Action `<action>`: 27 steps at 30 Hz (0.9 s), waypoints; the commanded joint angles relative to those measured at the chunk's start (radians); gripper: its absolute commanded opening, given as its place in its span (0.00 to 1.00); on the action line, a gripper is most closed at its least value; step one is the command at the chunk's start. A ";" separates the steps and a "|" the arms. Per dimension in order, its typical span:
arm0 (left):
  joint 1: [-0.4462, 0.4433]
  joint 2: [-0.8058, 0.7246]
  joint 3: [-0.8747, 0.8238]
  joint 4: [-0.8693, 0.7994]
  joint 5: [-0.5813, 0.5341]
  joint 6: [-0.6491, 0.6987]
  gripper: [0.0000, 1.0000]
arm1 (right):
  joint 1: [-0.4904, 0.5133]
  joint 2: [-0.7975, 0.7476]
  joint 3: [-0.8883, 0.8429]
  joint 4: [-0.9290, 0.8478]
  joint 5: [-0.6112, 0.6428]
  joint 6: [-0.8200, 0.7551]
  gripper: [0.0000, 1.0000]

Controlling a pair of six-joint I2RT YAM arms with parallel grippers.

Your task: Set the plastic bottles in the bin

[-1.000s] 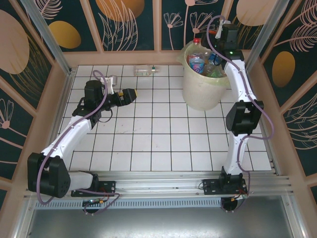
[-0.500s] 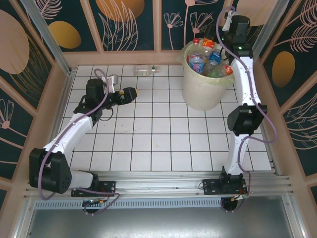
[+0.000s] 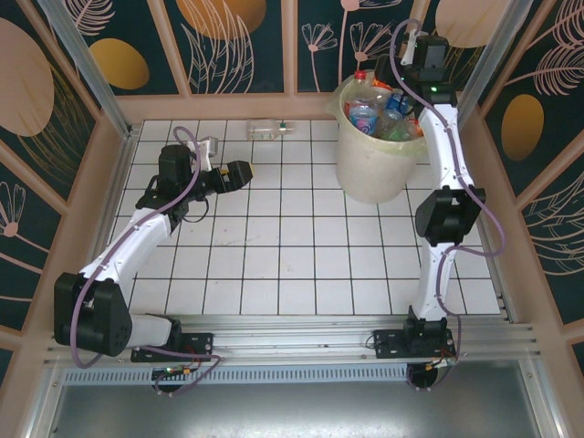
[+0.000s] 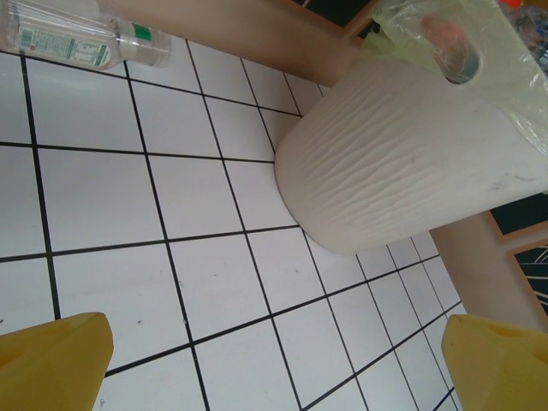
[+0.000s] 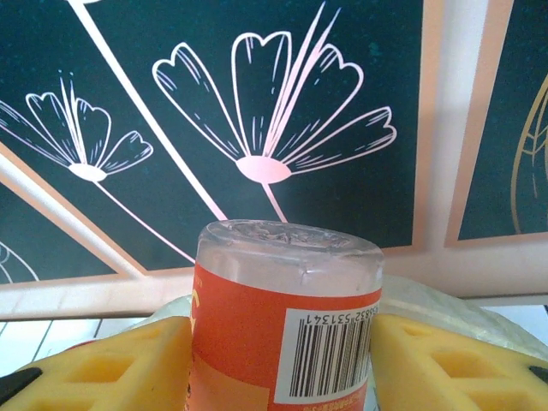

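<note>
Bottle with an orange label point(image 5: 282, 291) sits pinched between my right gripper's point(image 5: 282, 334) yellow fingers point(image 5: 103, 360), above the bin point(image 3: 370, 173) holding other bottles point(image 3: 365, 114). My left gripper point(image 4: 274, 360) hangs spread wide over the tiles; one clear bottle point(image 3: 269, 130) lies beside the back wall.

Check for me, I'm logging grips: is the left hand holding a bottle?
No, the left hand is open over bare tiles, and the loose bottle lies apart near the wall.

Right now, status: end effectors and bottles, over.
Left end effector open over tiles. Right end effector shut on orange-label bottle above bin. One clear bottle on far tiles. Nothing blocking.
</note>
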 commanded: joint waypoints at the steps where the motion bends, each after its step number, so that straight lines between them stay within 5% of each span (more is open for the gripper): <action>1: -0.004 0.002 0.022 -0.006 -0.009 0.024 0.99 | 0.036 0.033 -0.041 -0.065 0.080 -0.047 0.56; 18: -0.005 0.030 0.032 -0.008 -0.026 0.045 0.99 | 0.050 -0.216 -0.448 0.122 0.044 0.000 0.47; 27: -0.006 0.087 0.081 -0.004 -0.064 0.063 0.99 | 0.036 -0.167 -0.205 0.035 0.020 0.004 0.62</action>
